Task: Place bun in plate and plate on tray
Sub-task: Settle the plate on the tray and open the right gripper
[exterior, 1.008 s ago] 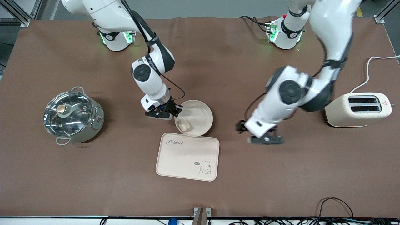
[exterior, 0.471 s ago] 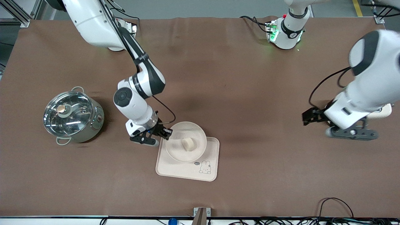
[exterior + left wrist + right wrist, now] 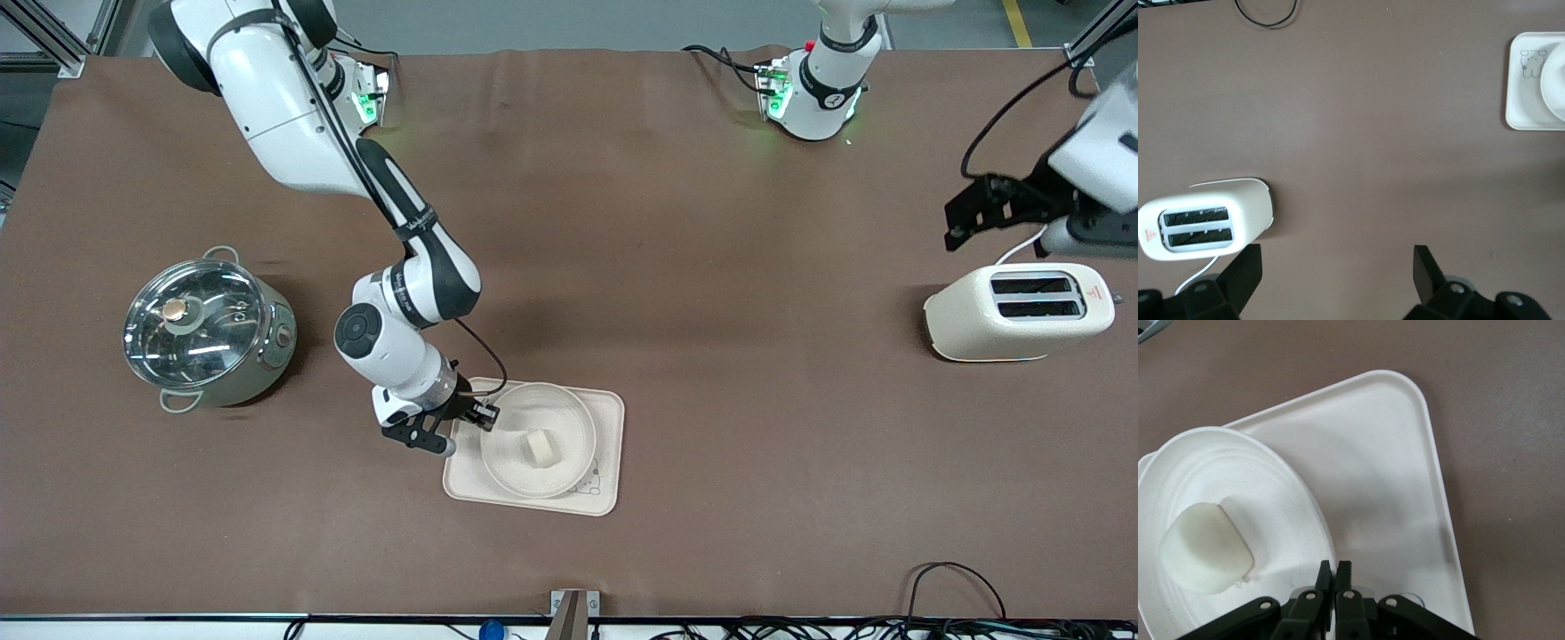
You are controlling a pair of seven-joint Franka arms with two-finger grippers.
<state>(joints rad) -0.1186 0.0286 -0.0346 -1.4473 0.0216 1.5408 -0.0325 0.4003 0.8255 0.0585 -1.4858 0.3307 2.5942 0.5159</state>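
The round cream plate (image 3: 569, 422) sits over the "Rabbit" tray (image 3: 610, 411), covering most of it; whether it rests flat I cannot tell. The small cream bun (image 3: 538, 446) lies in the plate's middle. My right gripper (image 3: 481, 414) is shut on the plate's rim at the side toward the right arm's end. The right wrist view shows the same pinch of the right gripper (image 3: 1335, 568), with the bun (image 3: 1203, 550) inside the plate (image 3: 1275, 497) and the tray (image 3: 1388, 467) underneath. My left gripper (image 3: 965, 213) hangs open and empty, high above the toaster; in the left wrist view the left gripper (image 3: 1338, 257) has bare table between its fingers.
A cream toaster (image 3: 1018, 311) with a white cord stands at the left arm's end. A steel pot with a glass lid (image 3: 204, 331) stands at the right arm's end. The left wrist view also shows the toaster (image 3: 1205, 220) and the tray's corner (image 3: 1523, 100).
My right gripper carried the plate with the bun from the table onto the tray, toward the front camera. The left arm swung away and up toward the toaster end.
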